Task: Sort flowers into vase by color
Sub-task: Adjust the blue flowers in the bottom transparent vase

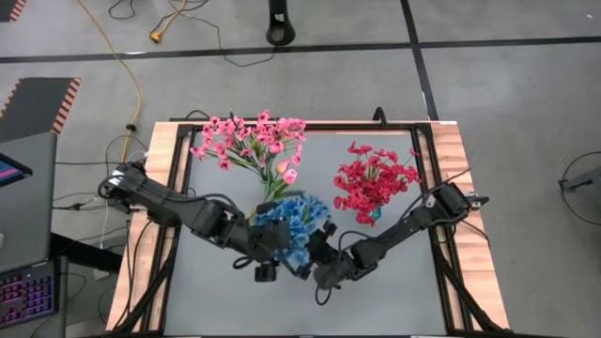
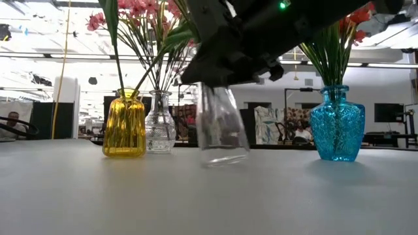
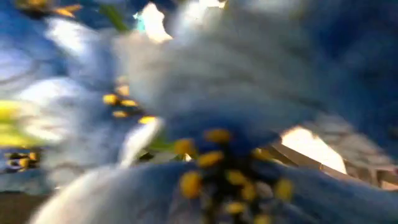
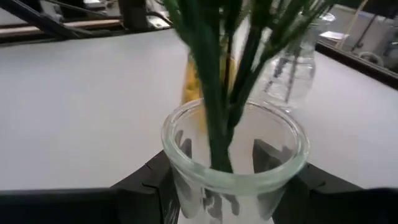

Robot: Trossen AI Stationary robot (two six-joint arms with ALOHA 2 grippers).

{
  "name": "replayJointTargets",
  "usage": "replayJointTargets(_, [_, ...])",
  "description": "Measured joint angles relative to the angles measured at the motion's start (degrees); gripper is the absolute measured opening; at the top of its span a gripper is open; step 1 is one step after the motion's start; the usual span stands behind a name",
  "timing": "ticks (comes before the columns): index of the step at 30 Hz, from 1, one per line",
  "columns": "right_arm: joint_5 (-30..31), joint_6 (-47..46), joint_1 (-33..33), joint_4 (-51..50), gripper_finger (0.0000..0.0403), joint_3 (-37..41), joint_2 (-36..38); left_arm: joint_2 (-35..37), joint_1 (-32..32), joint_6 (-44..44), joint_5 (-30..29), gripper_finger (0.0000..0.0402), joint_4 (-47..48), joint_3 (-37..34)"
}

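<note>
Bracing the clear vase [image 4: 233,163] between the right fingers [image 4: 236,171], clamped on its neck. Hovering the left fingers [image 1: 266,246], spread wide, among the blue flowers [image 1: 293,221] standing in that vase. Next, probably: seating stems fully, then releasing gently.

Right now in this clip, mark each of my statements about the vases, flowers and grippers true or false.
1. The right gripper is clamped around a clear glass vase. True.
2. That clear glass vase is empty. False: green stems stand in it, and the high view shows the blue flowers above it.
3. The red flowers stand in a blue vase. True.
4. The yellow vase lies tipped over on the table. False: it stands upright, beside a small clear vase.
5. The left gripper is parked at the table's edge. False: it sits at the blue flowers, mid-table.
</note>
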State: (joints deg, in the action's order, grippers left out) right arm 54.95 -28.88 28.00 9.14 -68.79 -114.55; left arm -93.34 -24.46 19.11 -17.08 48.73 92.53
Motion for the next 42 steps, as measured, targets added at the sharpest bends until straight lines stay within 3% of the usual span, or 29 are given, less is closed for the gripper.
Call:
replayJointTargets(7, [6.00,-5.60,1.37,-9.34,0.0203,0.18,3.13,-3.07,3.03,-1.47,4.45,0.0221,-3.54,-0.06])
replayJointTargets(15, [6.63,-14.46,2.01,-6.31,0.0203,9.30,7.62,-6.08,4.58,-5.78,5.97,0.0221,-8.64,-0.06])
replayJointTargets(21, [5.94,-11.19,2.00,4.52,0.0203,15.16,9.92,-6.19,5.42,-8.38,4.98,0.0221,-10.33,-0.04])
replayJointTargets(26, [4.29,-8.78,1.97,9.68,0.0203,16.50,9.49,-6.19,5.89,-4.70,2.88,0.0221,-9.77,-0.04])
replayJointTargets(36, [3.71,-8.55,1.87,9.77,0.0208,16.55,9.28,-6.18,5.87,-1.23,4.66,0.0221,-8.59,-0.04])
replayJointTargets(42, [3.66,-8.16,1.79,9.69,0.0211,16.55,9.28,-6.08,5.66,-7.07,4.32,0.0221,-8.71,-0.04])
